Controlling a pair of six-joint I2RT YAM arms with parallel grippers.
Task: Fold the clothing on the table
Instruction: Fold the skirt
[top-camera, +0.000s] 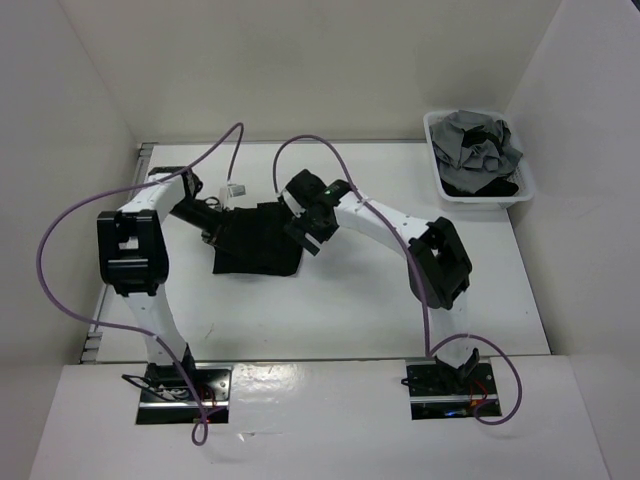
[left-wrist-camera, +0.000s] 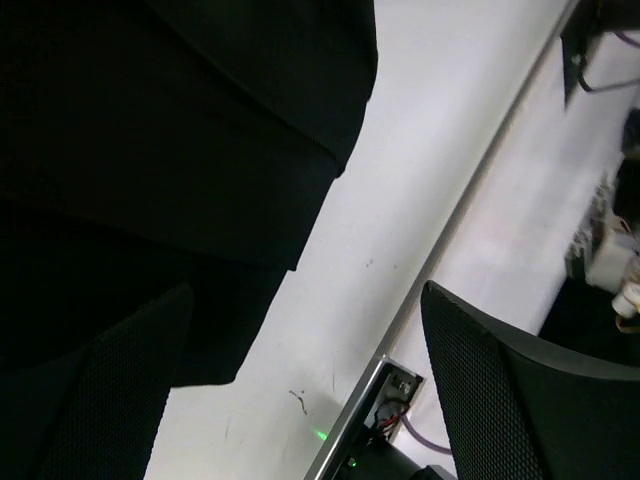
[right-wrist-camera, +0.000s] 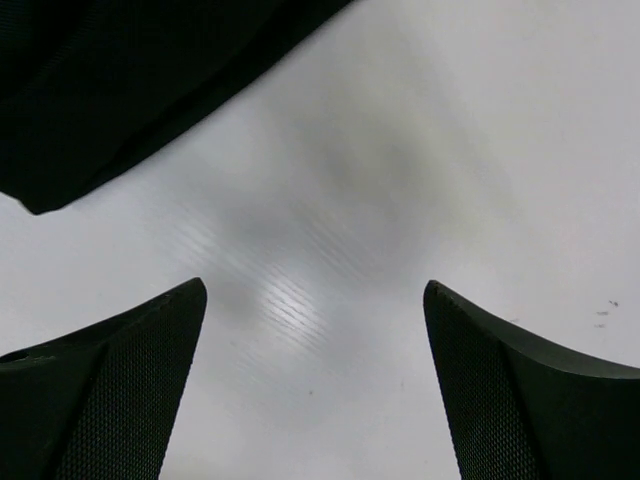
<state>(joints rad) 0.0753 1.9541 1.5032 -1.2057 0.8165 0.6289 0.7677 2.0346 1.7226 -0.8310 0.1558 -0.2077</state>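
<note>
Your left gripper (left-wrist-camera: 305, 300): jaws spread wide, nothing held. Bare worktop (left-wrist-camera: 400, 180) shows between its fingers. Clothing (left-wrist-camera: 150, 130) fills upper left of that wrist view; one finger overlaps its edge, and you cannot tell whether they touch.

Your right gripper (right-wrist-camera: 314, 290): jaws also wide, empty, over bare worktop. Clothing corner sits at upper left of that view, apart from fingers.

From above: black clothing lies in compact patch mid-worktop, left gripper at its left edge, right gripper at its right edge.
</note>
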